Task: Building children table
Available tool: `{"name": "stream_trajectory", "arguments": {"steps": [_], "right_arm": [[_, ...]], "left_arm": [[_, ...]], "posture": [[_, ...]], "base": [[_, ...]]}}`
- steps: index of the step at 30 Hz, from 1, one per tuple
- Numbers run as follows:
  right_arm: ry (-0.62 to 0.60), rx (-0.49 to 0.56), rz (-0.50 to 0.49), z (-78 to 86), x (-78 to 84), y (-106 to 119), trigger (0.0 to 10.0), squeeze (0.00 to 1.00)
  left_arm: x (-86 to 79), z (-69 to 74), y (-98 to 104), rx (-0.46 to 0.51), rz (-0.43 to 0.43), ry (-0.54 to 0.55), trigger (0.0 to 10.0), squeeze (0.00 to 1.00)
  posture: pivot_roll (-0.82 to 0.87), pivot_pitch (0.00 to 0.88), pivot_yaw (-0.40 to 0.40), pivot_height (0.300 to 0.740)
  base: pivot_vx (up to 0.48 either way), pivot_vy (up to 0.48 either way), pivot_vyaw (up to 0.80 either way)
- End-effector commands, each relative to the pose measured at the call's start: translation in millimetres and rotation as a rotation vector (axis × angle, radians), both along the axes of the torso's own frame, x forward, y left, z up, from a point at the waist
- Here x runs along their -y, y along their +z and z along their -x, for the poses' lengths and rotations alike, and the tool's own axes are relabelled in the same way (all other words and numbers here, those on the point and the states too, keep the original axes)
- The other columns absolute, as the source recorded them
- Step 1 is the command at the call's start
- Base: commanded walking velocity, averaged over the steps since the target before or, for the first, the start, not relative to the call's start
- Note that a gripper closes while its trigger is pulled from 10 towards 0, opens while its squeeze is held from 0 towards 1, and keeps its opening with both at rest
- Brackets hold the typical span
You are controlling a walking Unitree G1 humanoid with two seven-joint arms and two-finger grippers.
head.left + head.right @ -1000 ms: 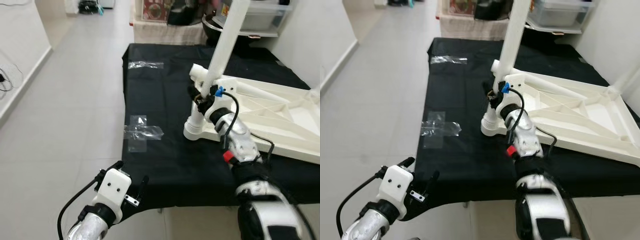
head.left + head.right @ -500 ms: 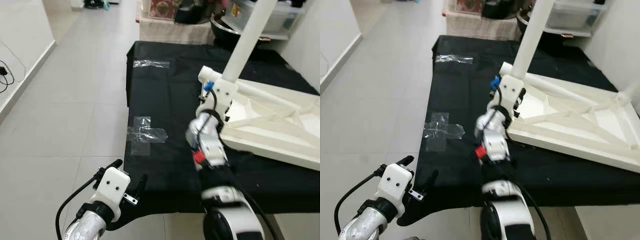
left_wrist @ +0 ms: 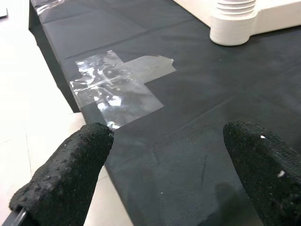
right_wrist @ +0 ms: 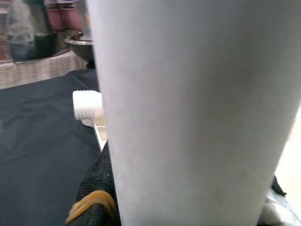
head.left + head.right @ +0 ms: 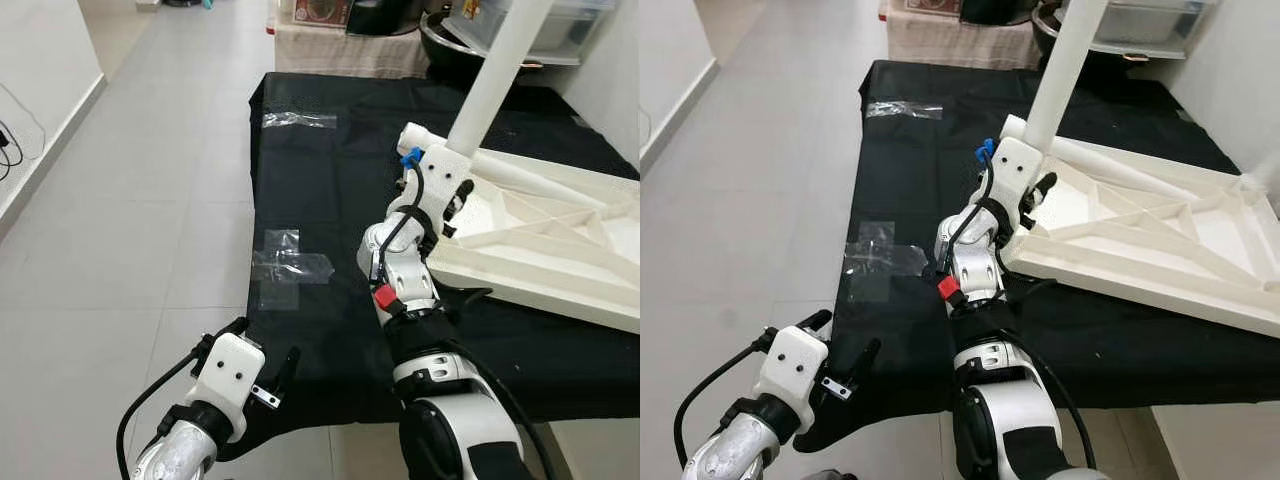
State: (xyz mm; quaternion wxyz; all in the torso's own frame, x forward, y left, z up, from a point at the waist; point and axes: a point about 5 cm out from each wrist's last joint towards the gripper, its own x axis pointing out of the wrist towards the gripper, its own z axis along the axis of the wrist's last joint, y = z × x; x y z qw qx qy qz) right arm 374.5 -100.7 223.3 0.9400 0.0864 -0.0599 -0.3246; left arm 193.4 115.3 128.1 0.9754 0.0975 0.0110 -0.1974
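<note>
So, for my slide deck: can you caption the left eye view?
Right gripper at the base of a white table leg on the upturned tabletop; left gripper idle.

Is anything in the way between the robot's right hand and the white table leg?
Nothing visible is. The right end effector is already at the base of the white table leg, where it stands on the upturned tabletop. Its wrist view has the leg right up against the camera.

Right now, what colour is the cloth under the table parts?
Black cloth, clearest in the left eye view.
</note>
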Motion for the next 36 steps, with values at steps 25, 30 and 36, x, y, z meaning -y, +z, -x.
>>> {"name": "stream_trajectory", "arguments": {"steps": [25, 30, 36], "right_arm": [[0.559, 0.223, 0.153, 11.6, 29.9, -7.7, 10.0, 0.00], [0.629, 0.226, 0.114, 2.4, 46.5, -7.0, 10.0, 0.00], [0.796, 0.205, 0.154, -13.8, 67.5, 1.0, 10.0, 0.00]], "left_arm": [[1.9, 1.1, -5.5, -0.033, 0.007, -0.018, 10.0, 0.00], [2.4, 1.0, -5.3, -0.030, 0.008, -0.023, 10.0, 0.00], [3.8, 0.3, -5.0, -0.028, 0.008, -0.028, 10.0, 0.00]], "posture": [[0.15, 0.127, -0.096, 0.740], [0.15, 0.127, -0.094, 0.740], [0.15, 0.131, -0.097, 0.740]], "base": [[0.000, 0.000, 0.00], [0.000, 0.000, 0.00], [0.000, 0.000, 0.00]]}}
